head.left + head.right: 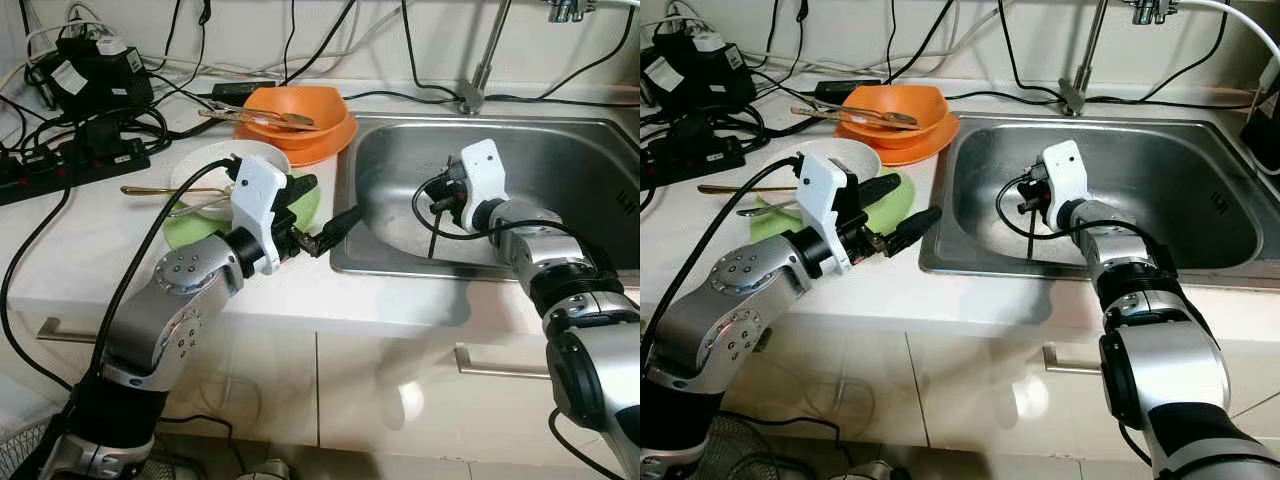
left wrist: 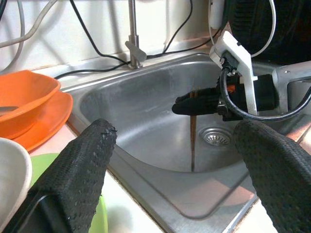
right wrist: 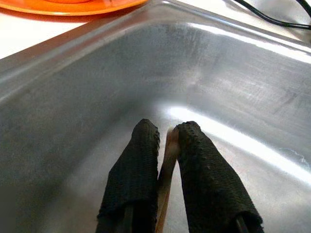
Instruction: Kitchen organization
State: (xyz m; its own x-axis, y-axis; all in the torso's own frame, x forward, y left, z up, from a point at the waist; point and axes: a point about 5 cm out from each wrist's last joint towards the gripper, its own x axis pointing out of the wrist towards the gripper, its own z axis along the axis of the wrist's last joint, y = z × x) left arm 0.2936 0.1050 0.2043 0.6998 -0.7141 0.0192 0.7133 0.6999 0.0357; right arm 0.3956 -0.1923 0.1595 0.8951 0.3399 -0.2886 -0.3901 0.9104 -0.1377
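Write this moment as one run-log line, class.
right gripper: shut on chopstick, over sink | left gripper: open, above counter edge | orange bowl, white bowl: on counter

Open sink basin, crowded tabletop to its left.

The sink point(image 1: 560, 160) offers the most room: its far half and right side lie bare, with only the right end effector point(image 2: 187, 104) low near the near-left wall, pinching a thin stick point(image 3: 166, 179). The faucet stem point(image 1: 485, 60) stands at the back rim. On the tabletop point(image 1: 80, 250), the left end effector point(image 1: 325, 222), fingers spread, hangs over the sink's left rim, beside stacked white point(image 1: 205, 170) and green point(image 1: 310, 205) dishes; orange dishes point(image 1: 300, 120) with utensils block the back edge. Cables and a power strip point(image 1: 70, 160) clutter the far-left corner. The near-left tabletop strip is free.
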